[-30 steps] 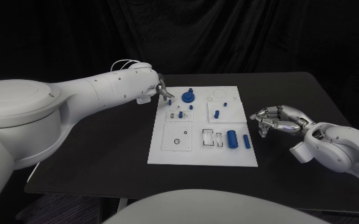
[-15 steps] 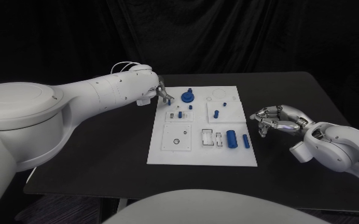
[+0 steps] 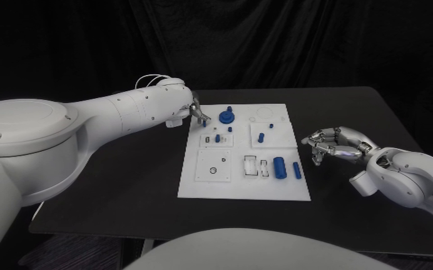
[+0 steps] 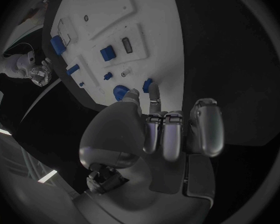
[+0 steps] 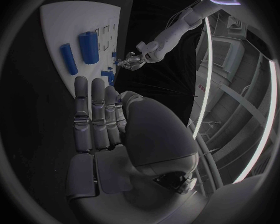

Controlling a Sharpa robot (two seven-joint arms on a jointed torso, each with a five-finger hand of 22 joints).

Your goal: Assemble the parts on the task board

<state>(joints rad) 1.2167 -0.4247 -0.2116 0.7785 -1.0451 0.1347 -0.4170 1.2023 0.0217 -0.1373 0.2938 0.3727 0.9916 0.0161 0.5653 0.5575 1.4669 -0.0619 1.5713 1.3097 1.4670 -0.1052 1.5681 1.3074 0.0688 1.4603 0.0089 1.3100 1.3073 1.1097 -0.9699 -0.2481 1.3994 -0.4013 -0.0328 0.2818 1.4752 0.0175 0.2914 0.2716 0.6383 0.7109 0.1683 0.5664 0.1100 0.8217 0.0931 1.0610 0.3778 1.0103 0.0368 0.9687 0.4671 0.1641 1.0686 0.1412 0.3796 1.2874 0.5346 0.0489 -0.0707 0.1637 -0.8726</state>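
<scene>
At board's far-left corner: left hand [image 3: 193,111] at small blue part [image 4: 147,84], nearest the sockets there. Right hand [image 3: 330,145] off board's right edge, fingers curled, empty.

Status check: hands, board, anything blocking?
Left hand at the task board's far left corner, fingers on a small blue part. Right hand open, off the board's right edge. Nothing blocking.

Head view: dim room, black backdrop; overhead light falls on the white task board [image 3: 245,151] and arms, sharp focus. Wrist views: heavy fisheye bending, dark vignette at rim. Bright curved light strips [image 5: 209,64] glare in right wrist view.
</scene>
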